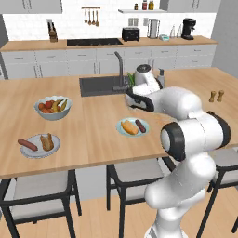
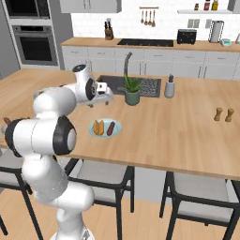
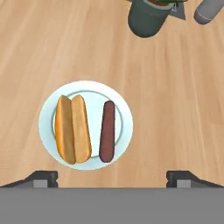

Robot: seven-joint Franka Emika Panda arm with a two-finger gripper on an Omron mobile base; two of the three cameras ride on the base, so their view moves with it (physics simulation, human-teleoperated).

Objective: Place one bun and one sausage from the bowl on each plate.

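Note:
A light blue plate [image 1: 119,128] [image 2: 117,131] [image 3: 48,114] lies near the counter's front edge. On it are a bun [image 1: 129,127] [image 2: 98,127] [image 3: 73,129] and a dark sausage [image 1: 140,126] [image 2: 111,128] [image 3: 107,131], side by side. My gripper [image 1: 132,102] [image 2: 106,99] [image 3: 112,178] hovers above this plate, open, with nothing between its fingertips [image 3: 43,178]. To the left, a grey-white plate [image 1: 39,153] carries a second bun [image 1: 47,142] and sausage [image 1: 27,144]. The bowl is in view.
A pale bowl of fruit [image 1: 52,107] stands behind the grey-white plate. A potted plant [image 2: 132,91] [image 3: 146,17] and a soap dispenser [image 2: 169,87] stand by the sink [image 1: 100,85]. Two small shakers [image 1: 216,96] [image 2: 223,115] are at the right. Stools line the counter's front.

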